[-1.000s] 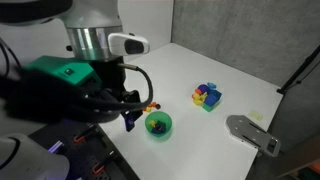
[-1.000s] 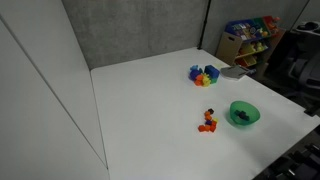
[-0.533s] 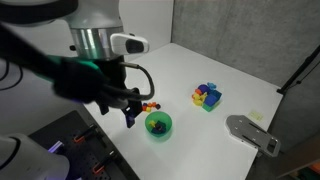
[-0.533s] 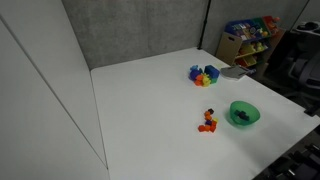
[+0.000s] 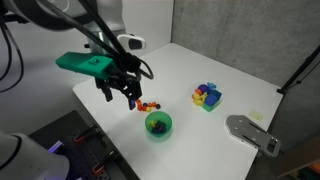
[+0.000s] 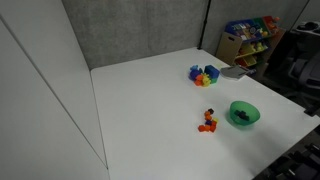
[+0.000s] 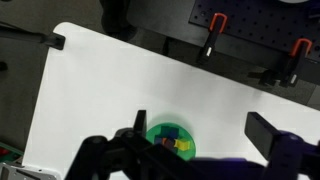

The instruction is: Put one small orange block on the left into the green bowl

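The small orange blocks [image 6: 208,124] lie in a tight cluster with a tiny red block on the white table, just beside the green bowl [image 6: 245,122]. Both also show in an exterior view, the cluster [image 5: 150,104] and the bowl [image 5: 159,133]. My gripper [image 5: 126,97] hangs open and empty above the table, to the left of the cluster and the bowl. In the wrist view the bowl [image 7: 152,136] sits between my open fingers [image 7: 200,135], far below. It holds blue and yellow pieces and an orange speck.
A pile of larger yellow, blue and purple blocks [image 5: 207,96] lies further back on the table [image 6: 150,100]. A grey device [image 5: 250,132] lies at the table's corner. Shelves with toys [image 6: 250,38] stand beyond the table. Black clamps [image 7: 212,35] line one table edge.
My gripper has sunk slightly and pulled back, and the arm has moved with it. The blocks and bowl have not moved.
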`<action>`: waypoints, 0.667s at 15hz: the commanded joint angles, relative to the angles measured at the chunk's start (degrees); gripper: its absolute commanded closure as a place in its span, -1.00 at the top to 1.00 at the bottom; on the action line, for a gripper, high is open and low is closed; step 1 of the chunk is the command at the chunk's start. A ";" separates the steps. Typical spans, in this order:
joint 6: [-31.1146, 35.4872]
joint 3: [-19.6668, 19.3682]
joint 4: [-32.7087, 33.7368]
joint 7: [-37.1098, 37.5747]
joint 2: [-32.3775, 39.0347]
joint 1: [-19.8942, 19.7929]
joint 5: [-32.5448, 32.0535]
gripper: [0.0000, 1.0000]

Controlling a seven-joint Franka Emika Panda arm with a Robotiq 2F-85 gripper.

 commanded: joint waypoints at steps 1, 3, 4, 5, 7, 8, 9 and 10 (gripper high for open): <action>5.34 2.77 -0.34 3.56 4.47 2.04 2.58 1.00; 8.94 4.11 -0.51 4.61 7.13 3.19 4.07 1.00; 11.09 4.76 -0.47 4.88 8.76 3.89 5.00 1.00; 13.35 5.33 -0.45 4.93 10.28 4.40 5.65 1.00; 19.17 5.96 -0.41 3.66 14.12 5.80 7.19 1.00; 22.07 6.08 -0.17 2.95 16.31 6.47 8.36 1.00; 25.19 6.07 0.05 2.07 18.62 7.13 9.50 1.00; 27.97 6.08 0.29 1.17 20.77 7.69 10.70 1.00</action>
